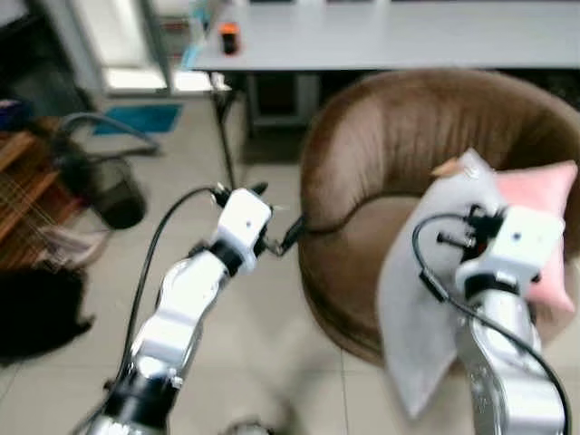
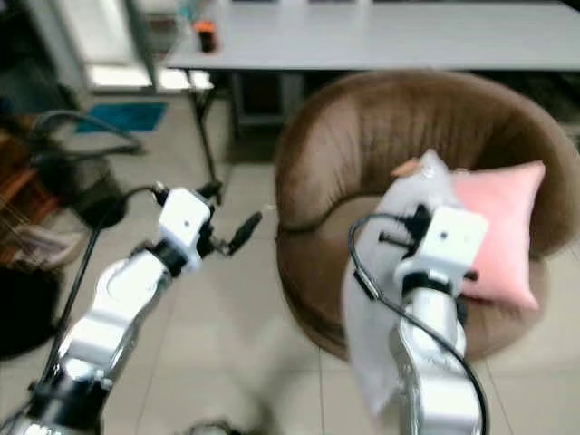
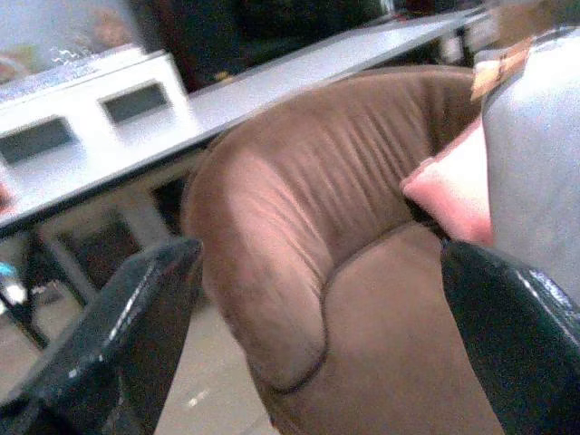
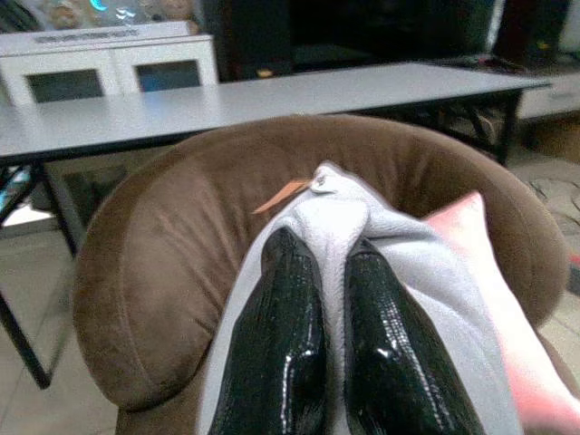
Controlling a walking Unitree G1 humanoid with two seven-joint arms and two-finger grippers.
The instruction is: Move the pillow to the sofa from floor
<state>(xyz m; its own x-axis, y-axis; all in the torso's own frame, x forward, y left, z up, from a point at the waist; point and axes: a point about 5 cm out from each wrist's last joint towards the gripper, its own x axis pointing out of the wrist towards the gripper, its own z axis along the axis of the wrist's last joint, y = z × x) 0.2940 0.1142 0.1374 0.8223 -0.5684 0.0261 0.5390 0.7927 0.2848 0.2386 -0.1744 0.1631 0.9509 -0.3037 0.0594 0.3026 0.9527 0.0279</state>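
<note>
Over brown sofa (image 1: 408, 154) seat, right gripper (image 4: 331, 263) pinching pillow (image 2: 494, 227) edge

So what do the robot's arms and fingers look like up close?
Both arms are shiny silver tubes with rounded segments and dark joints. Each wrist ends in a boxy white block with a small dark dot. Black cables loop out beside the left arm and the right arm. The left end effector and right end effector each have two long, glossy black fingers with a pebbly texture.

A table (image 1: 408, 36) stands behind the sofa (image 1: 381, 154), a pillow (image 1: 535, 208) on its seat
</note>
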